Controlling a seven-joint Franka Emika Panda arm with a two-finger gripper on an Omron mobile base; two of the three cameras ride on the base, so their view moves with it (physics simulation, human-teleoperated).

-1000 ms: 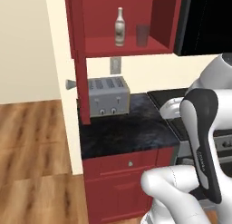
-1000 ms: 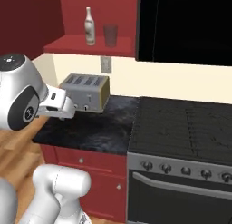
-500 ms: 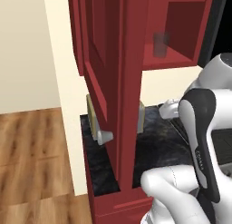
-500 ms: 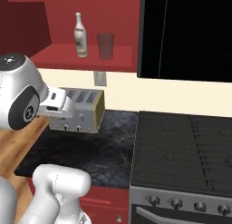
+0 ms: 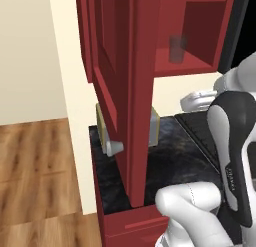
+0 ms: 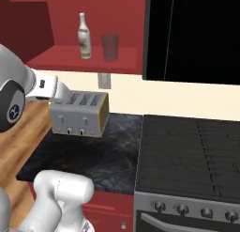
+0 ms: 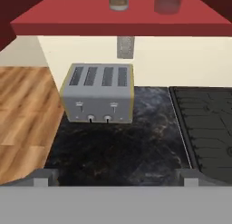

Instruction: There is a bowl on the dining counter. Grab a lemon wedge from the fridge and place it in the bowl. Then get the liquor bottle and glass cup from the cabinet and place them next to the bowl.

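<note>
Red cabinet (image 6: 93, 57) shelf bears pale round-bodied liquor bottle (image 6: 84, 36), seemingly smoky glass cup (image 6: 110, 48); gripper (image 7: 116, 180) spread apart.

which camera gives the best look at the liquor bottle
The right base view: the bottle stands whole on the cabinet shelf beside the glass. The hand view cuts off all but its base. The left base view shows the glass, no bottle visible.

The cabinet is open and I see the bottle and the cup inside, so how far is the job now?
Done: the cabinet door stands open. In hand: nothing; the gripper is open and empty, above the black counter facing the toaster. Left: the liquor bottle and glass cup both stand on the cabinet shelf, side by side, untouched. The bowl and lemon wedge cannot be judged here.
</note>
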